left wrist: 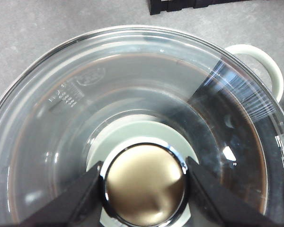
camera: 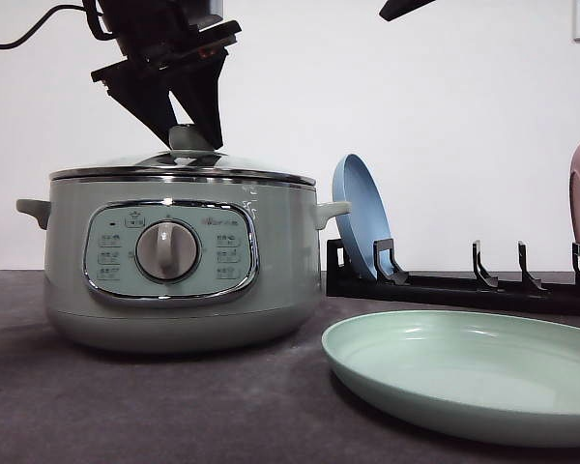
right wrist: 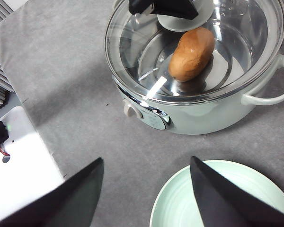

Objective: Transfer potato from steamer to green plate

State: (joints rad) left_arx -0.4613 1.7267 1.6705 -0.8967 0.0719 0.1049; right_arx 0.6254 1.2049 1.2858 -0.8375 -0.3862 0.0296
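Your potato lies inside the steamer, under the glass lid. Your left gripper clamps the lid's knob. Your right gripper hangs jaws apart above the green plate.

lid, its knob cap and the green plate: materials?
Lid: clear glass, since the potato shows through it, with a bright metal rim.
Knob cap: looks like polished metal; mirror-like, dark chrome edge. The left gripper has a finger on each side of it.
Green plate: smooth, glossy, pale mint; plastic or ceramic, can't tell by look.
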